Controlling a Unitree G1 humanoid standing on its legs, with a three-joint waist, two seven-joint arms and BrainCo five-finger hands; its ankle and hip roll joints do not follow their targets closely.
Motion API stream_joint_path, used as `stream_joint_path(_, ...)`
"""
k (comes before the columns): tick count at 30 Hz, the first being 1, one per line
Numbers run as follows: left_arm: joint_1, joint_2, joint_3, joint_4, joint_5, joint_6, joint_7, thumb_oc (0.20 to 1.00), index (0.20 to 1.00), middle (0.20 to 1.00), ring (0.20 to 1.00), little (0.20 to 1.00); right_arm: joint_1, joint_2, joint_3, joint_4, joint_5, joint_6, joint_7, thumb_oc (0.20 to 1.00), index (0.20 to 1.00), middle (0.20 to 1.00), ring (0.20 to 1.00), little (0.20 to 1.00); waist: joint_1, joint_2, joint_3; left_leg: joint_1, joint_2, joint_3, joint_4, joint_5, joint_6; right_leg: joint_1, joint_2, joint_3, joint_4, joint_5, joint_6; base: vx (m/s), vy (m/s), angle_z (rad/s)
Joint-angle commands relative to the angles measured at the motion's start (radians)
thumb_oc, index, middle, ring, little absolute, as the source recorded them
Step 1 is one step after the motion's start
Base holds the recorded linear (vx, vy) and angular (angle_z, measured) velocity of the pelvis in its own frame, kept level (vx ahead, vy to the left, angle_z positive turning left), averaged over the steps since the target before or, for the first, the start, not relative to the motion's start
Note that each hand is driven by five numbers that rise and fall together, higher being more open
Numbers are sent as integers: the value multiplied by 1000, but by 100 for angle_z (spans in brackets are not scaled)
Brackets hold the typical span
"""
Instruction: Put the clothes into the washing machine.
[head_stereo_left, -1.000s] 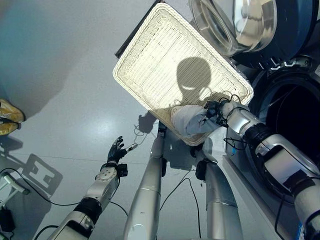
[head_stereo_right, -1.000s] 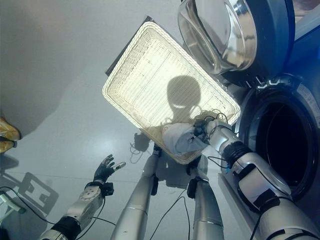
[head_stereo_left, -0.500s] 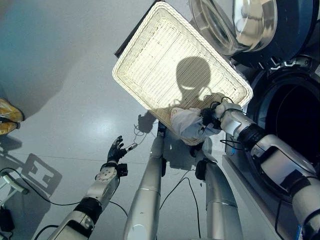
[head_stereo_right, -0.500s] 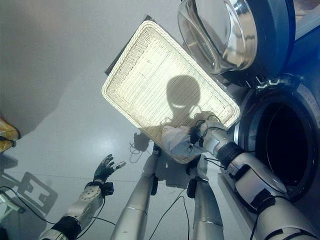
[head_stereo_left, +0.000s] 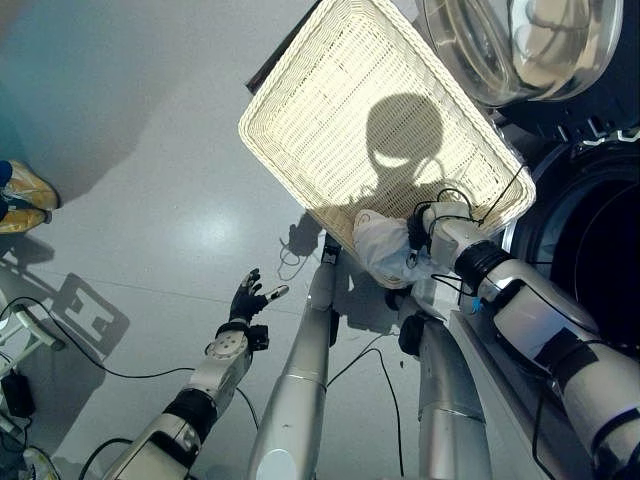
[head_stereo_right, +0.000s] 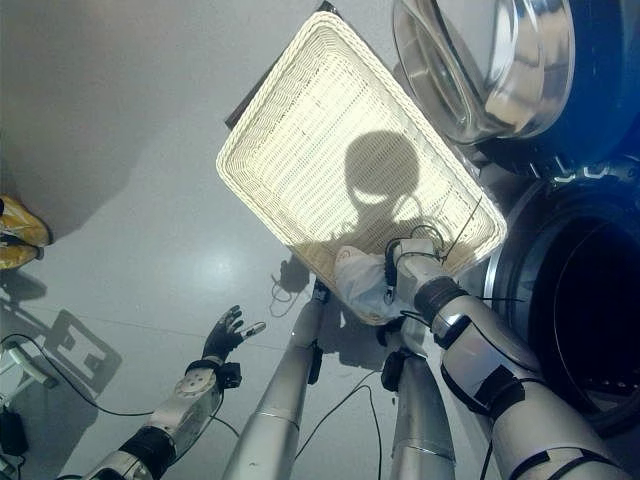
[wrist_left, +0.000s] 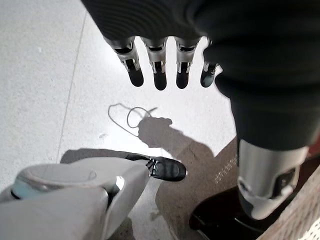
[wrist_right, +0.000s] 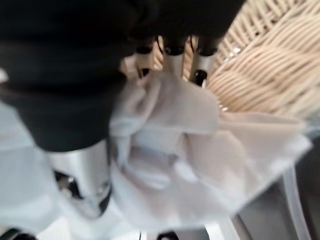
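Right now the white cloth (head_stereo_left: 383, 245) sits bunched at the near corner of the wicker basket (head_stereo_left: 330, 120), draped over the rim, and the right robot hand (head_stereo_left: 425, 232) is pressed against its side nearest the washing machine (head_stereo_right: 590, 300). In the right wrist view the fingers (wrist_right: 172, 57) curl into the folds of the cloth (wrist_right: 170, 150), gripping it against the woven rim. As a crumpled lump, the cloth has no clear long axis; loose folds hang down past the basket edge toward the floor (head_stereo_left: 120, 150). How much of the cloth lies inside the basket is hidden by the hand and wrist. The washing machine's glass door (head_stereo_left: 520, 50) stands open above the dark drum opening, which is cut off at the frame edge. The left robot hand (head_stereo_left: 248, 298) hangs low over the floor, well apart from the basket, fingers (wrist_left: 160, 75) spread and holding nothing.
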Motion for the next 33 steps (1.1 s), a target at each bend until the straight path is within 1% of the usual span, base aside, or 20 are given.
stream_joint_path(1, -68, -41, 4, 30, 22, -15, 26, 1000, 1000, 1000, 1000, 1000, 138, 2, 6, 81, 35, -45, -84, 1000, 1000, 1000, 1000, 1000, -8, 55, 40, 3, -114, 70, 51, -74, 78, 46, 18, 5, -361, 294, 108, -4, 34, -1)
stream_joint_path(3, -71, -48, 3, 31, 19, -17, 30, 1000, 1000, 1000, 1000, 1000, 141, 3, 1, 87, 43, -54, -112, 1000, 1000, 1000, 1000, 1000, -10, 55, 40, 2, -113, 73, 47, -72, 78, 45, 18, 6, -364, 296, 109, 0, 19, -2)
stream_joint_path(4, -76, -55, 1, 33, 14, -18, 34, 1000, 1000, 1000, 1000, 1000, 145, 3, -4, 95, 43, -75, -147, 1000, 1000, 1000, 1000, 1000, -13, 56, 40, -1, -111, 75, 46, -70, 77, 41, 19, 9, -364, 298, 111, 0, 0, 0)
stream_joint_path(7, -79, -63, -1, 30, 11, -18, 44, 1000, 1000, 1000, 1000, 1000, 153, -1, -9, 104, 47, -96, -177, 1000, 1000, 1000, 1000, 1000, -17, 56, 40, -1, -109, 79, 41, -67, 76, 39, 19, 10, -367, 302, 113, 2, 11, 0)
stream_joint_path(8, -81, -66, -4, 29, 9, -16, 50, 1000, 1000, 1000, 1000, 1000, 159, -1, -12, 107, 54, -111, -190, 288, 288, 288, 288, 288, -19, 57, 40, -1, -109, 81, 39, -66, 76, 39, 18, 10, -369, 304, 114, 0, 0, 0)
stream_joint_path(9, -81, -67, -5, 29, 9, -17, 52, 1000, 1000, 1000, 1000, 1000, 161, 0, -13, 108, 61, -114, -195, 200, 200, 200, 200, 200, -20, 57, 40, -2, -108, 82, 39, -66, 76, 37, 18, 10, -369, 305, 114, 0, 0, 0)
stream_joint_path(12, -82, -67, -7, 26, 4, -14, 58, 1000, 1000, 1000, 1000, 1000, 176, 3, -27, 99, 167, -130, -215, 200, 200, 200, 200, 200, -24, 57, 40, 0, -108, 85, 40, -67, 77, 36, 16, 11, -373, 309, 115, 0, 0, 0)
stream_joint_path(14, -88, -64, -2, 25, -4, -3, 60, 1000, 1000, 1000, 1000, 1000, 189, 6, -58, 78, 322, -139, -242, 200, 200, 200, 200, 200, -29, 55, 40, 7, -109, 87, 41, -70, 79, 39, 16, 12, -372, 312, 114, 0, 0, 0)
stream_joint_path(15, -89, -63, -1, 24, -5, -1, 60, 1000, 1000, 1000, 1000, 1000, 191, 5, -61, 74, 346, -140, -245, 200, 200, 200, 200, 200, -30, 55, 40, 7, -109, 88, 42, -70, 79, 39, 16, 13, -372, 312, 114, 0, 0, 0)
stream_joint_path(16, -90, -58, 5, 20, -7, 6, 58, 1000, 1000, 1000, 1000, 1000, 198, 5, -93, 45, 485, -139, -261, 200, 200, 200, 200, 200, -33, 53, 40, 10, -108, 90, 45, -72, 79, 41, 17, 15, -369, 310, 114, 0, 0, 0)
stream_joint_path(17, -90, -58, 5, 20, -7, 6, 58, 1000, 1000, 1000, 1000, 1000, 198, 5, -93, 45, 485, -139, -261, 200, 200, 200, 200, 200, -33, 53, 40, 10, -108, 90, 45, -72, 79, 41, 17, 15, -369, 310, 114, 0, 0, 0)
stream_joint_path(18, -90, -51, 13, 14, -11, 17, 57, 1000, 1000, 1000, 1000, 1000, 209, -5, -132, 7, 628, -136, -265, 200, 200, 200, 200, 200, -37, 50, 40, 18, -107, 95, 49, -76, 79, 46, 17, 17, -362, 307, 114, 0, 0, 0)
stream_joint_path(19, -88, -49, 18, 11, -12, 22, 56, 1000, 1000, 1000, 1000, 1000, 213, -12, -147, -10, 678, -131, -263, 200, 200, 200, 200, 200, -39, 49, 40, 21, -106, 97, 54, -77, 79, 47, 17, 17, -357, 305, 114, 0, 0, 0)
stream_joint_path(21, -88, -48, 20, 10, -12, 24, 56, 1000, 1000, 1000, 1000, 1000, 215, -14, -153, -17, 706, -133, -268, 200, 200, 200, 200, 200, -40, 48, 40, 22, -106, 99, 56, -78, 79, 48, 16, 17, -354, 304, 114, 0, 0, 0)
stream_joint_path(23, -80, -42, 28, -2, -10, 33, 61, 1000, 1000, 1000, 1000, 1000, 235, -42, -193, -68, 849, -125, -262, 200, 200, 200, 200, 200, -46, 44, 40, 30, -103, 105, 68, -85, 81, 52, 14, 17, -335, 297, 115, -16, 4, 0)
stream_joint_path(24, -80, -42, 28, -2, -10, 33, 61, 1000, 1000, 1000, 1000, 1000, 235, -42, -193, -68, 849, -125, -262, 200, 200, 200, 200, 200, -46, 44, 40, 30, -103, 105, 68, -85, 81, 52, 14, 17, -335, 297, 115, 0, 0, 0)
stream_joint_path(26, -62, -37, 37, -11, -7, 32, 63, 1000, 1000, 1000, 1000, 1000, 261, -68, -236, -113, 1001, -110, -235, 200, 200, 200, 200, 200, -54, 42, 40, 42, -104, 110, 90, -97, 84, 59, 15, 22, -310, 286, 113, -33, 13, 1)
stream_joint_path(30, -62, -37, 37, -11, -7, 32, 63, 1000, 1000, 1000, 1000, 1000, 261, -68, -236, -113, 1001, -110, -235, 200, 200, 200, 200, 200, -54, 42, 40, 42, -104, 110, 90, -97, 84, 59, 15, 22, -310, 286, 113, -3, 0, -2)
stream_joint_path(31, -54, -34, 42, -15, -6, 33, 68, 1000, 1000, 1000, 1000, 1000, 280, -80, -258, -145, 1087, -92, -219, 200, 200, 200, 200, 200, -60, 40, 40, 48, -103, 113, 103, -105, 87, 61, 16, 26, -294, 280, 112, -14, -1, -10)
stream_joint_path(33, -54, -34, 42, -15, -6, 33, 68, 1000, 1000, 1000, 1000, 1000, 280, -80, -258, -145, 1087, -92, -219, 200, 200, 200, 200, 200, -60, 40, 40, 48, -103, 113, 103, -105, 87, 61, 16, 26, -294, 280, 112, -70, 25, -10)
